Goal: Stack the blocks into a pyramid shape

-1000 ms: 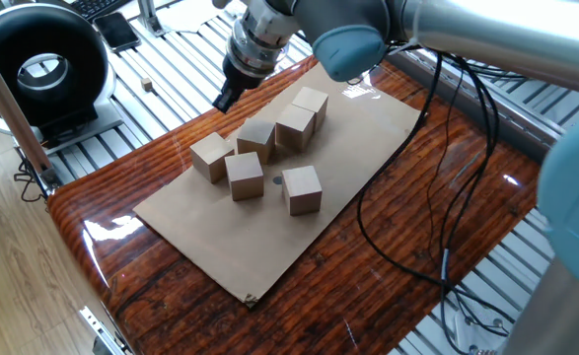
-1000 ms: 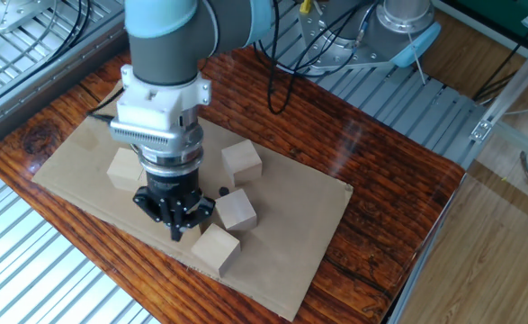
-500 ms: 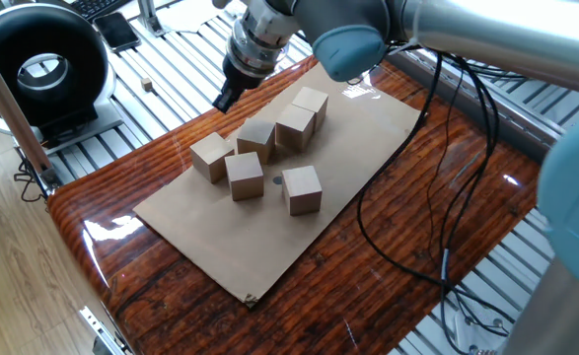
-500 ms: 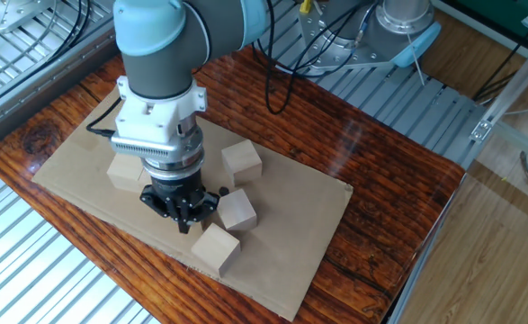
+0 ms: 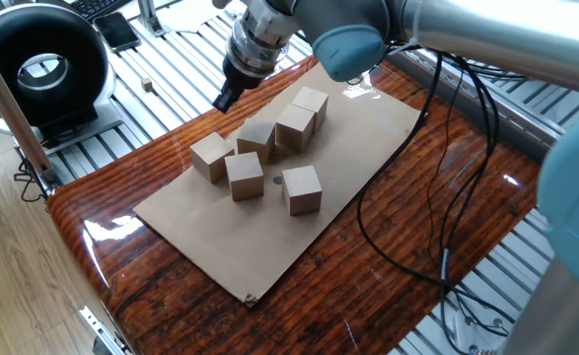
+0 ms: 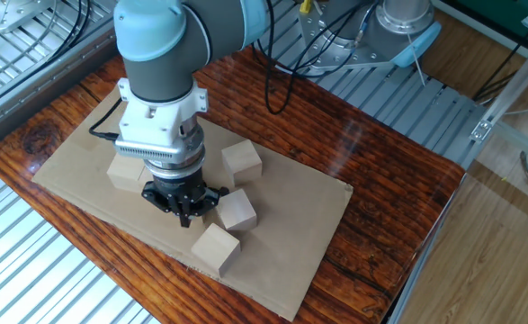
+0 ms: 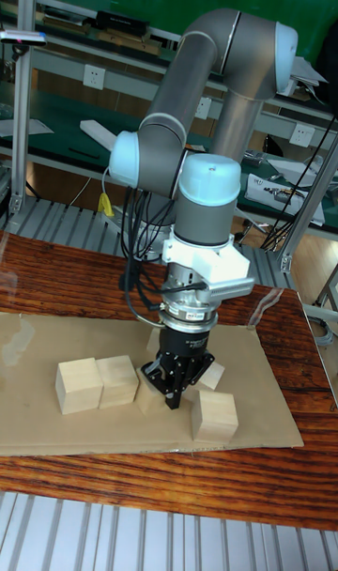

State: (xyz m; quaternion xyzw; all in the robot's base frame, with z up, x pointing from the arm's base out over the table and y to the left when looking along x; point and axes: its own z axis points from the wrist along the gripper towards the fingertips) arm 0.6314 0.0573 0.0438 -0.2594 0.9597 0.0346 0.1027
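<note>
Six tan wooden blocks lie loose on a cardboard sheet [image 5: 195, 237], none stacked. In one fixed view they are block [image 5: 311, 102], block [image 5: 295, 126], block [image 5: 256, 138], block [image 5: 211, 156], block [image 5: 245, 176] and block [image 5: 303, 188]. My gripper [image 6: 185, 216] hangs point-down at the outer edge of the group, fingers together and nothing in them. It shows as gripper [image 7: 176, 397] in the tall view and gripper [image 5: 226, 98] in one fixed view. In the other fixed view, block [image 6: 237, 210] is just right of the tip, block [image 6: 214, 248] in front, and the arm hides some blocks.
The cardboard lies on a glossy wooden tabletop [image 5: 102, 247] with ribbed metal around it. A small dark speck [image 6: 223, 190] sits on the cardboard. A tiny wooden cube [image 5: 148, 86] lies on the metal surface beyond. Cables [image 5: 407, 227] trail across the right side.
The gripper has shifted slightly toward the middle of the blocks and turned a little about its axis. The blocks have not moved.
</note>
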